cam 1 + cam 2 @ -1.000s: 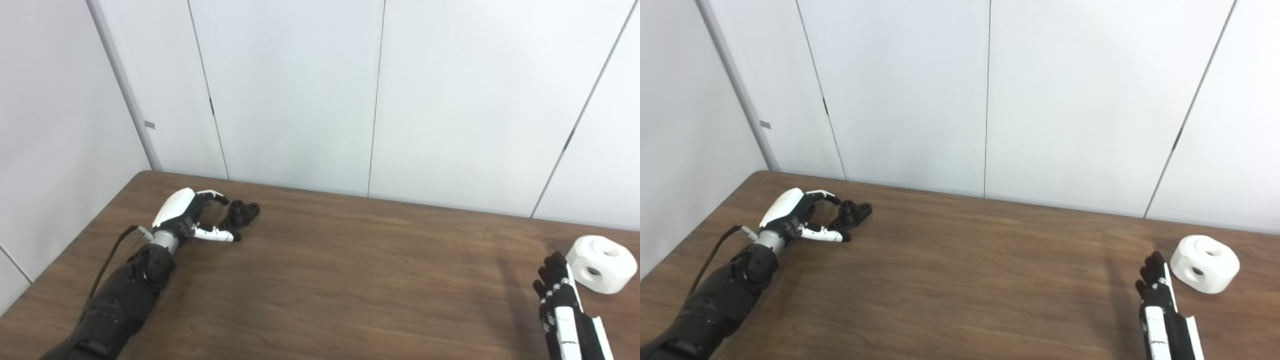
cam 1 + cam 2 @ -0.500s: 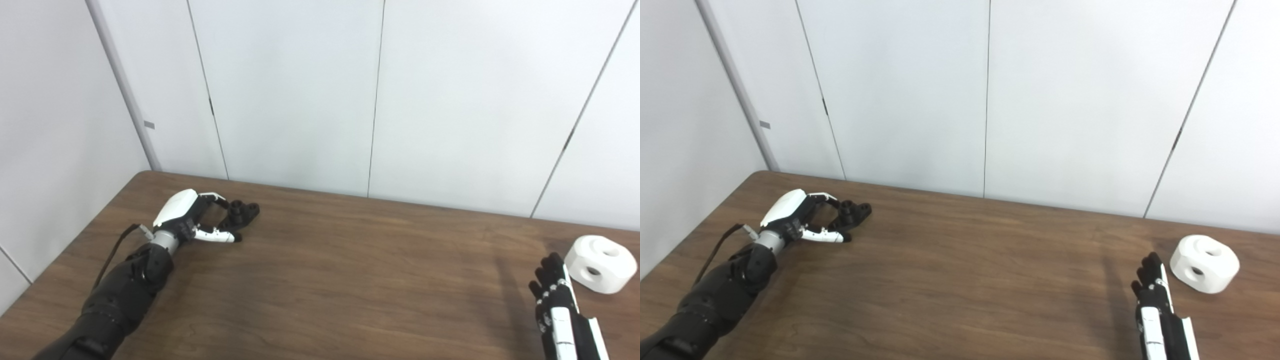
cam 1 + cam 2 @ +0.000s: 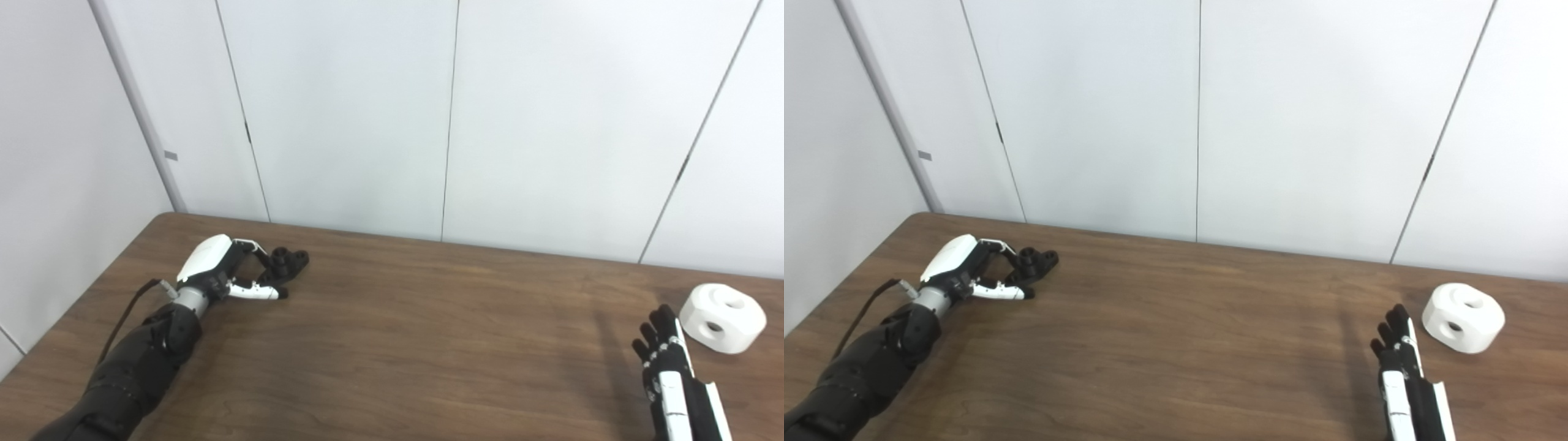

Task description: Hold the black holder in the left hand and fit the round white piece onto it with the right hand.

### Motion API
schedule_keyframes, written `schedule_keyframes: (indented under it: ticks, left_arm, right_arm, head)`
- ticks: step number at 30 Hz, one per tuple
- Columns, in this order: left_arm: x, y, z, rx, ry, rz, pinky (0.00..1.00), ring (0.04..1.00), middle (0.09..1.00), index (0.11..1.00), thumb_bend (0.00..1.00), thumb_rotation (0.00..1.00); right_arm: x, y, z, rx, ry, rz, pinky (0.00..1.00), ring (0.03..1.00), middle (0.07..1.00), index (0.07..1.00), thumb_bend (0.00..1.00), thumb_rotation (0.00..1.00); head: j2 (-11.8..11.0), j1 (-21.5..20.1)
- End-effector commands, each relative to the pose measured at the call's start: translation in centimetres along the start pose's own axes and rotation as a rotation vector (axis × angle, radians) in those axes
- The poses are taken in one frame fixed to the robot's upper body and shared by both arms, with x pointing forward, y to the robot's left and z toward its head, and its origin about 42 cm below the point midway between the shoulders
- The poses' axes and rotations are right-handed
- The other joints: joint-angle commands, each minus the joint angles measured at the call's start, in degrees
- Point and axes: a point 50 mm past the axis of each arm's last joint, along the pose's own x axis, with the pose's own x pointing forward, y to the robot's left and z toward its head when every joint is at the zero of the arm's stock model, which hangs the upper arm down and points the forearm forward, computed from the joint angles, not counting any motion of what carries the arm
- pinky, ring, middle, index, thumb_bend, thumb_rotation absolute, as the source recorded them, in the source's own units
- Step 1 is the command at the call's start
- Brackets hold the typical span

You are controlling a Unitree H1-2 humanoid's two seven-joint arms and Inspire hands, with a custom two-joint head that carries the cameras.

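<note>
Left eye view: left hand (image 3: 222,274) has curled closer round black holder (image 3: 288,264), not yet gripped; right hand (image 3: 670,373) spread beside white piece (image 3: 722,309).

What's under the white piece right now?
Only the bare wooden table; the round white piece rests on it, untouched, beside the open right hand. Its underside is hidden.
</note>
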Motion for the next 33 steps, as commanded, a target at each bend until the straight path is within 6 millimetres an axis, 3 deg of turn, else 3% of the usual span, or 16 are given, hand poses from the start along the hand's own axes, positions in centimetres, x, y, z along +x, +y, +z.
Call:
schedule_keyframes:
  ticks: [1,8,33]
  left_arm:
    - [0.2,-0.8,0.3,0.042,-0.014,-0.033,0.82,0.835,0.724,0.49,0.53,0.04]
    - [0.3,-1.2,0.5,0.038,-0.028,-0.032,0.85,0.835,0.713,0.488,0.52,0.04]
    - [-0.7,-0.9,1.4,0.069,-0.134,-0.038,0.81,0.835,0.699,0.486,0.52,0.04]
  right_arm:
    - [0.5,0.6,1.2,0.012,-0.072,-0.009,0.96,0.98,0.996,0.996,0.46,0.88]
    - [0.7,0.6,1.3,0.031,-0.086,-0.018,0.96,0.987,0.999,0.998,0.43,0.87]
    - [0.8,0.2,1.6,0.038,-0.091,-0.02,0.95,0.982,0.999,0.999,0.45,0.86]
  head:
    - [0.1,0.0]
    - [0.0,-0.3]
    - [1.2,0.6]
